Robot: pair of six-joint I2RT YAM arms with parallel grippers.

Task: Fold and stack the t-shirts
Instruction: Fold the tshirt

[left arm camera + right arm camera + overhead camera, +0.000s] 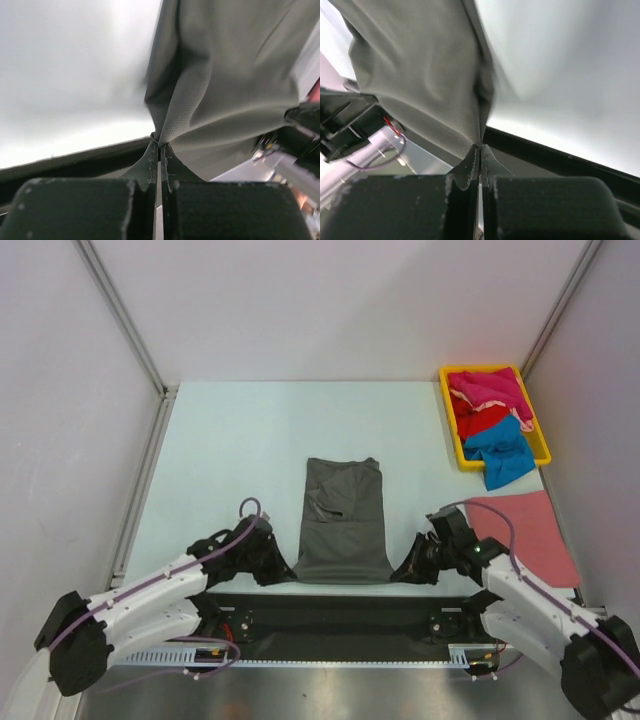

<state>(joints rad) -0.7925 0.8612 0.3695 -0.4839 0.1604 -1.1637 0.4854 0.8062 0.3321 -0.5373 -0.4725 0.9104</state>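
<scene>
Evidently left end effector (159, 144) and right end effector (480, 148) each clamp a near corner of the grey shirt (343, 512), contact hidden overhead; bare tabletop (240, 440) lies beyond.

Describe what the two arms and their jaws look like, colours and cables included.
Both the left arm and the right arm have white link shells between bulky black joint housings. A thin purple cable runs along each, looping free near the wrist. In the wrist views the jaws are dark matte blocks tapering to thin tips.
</scene>
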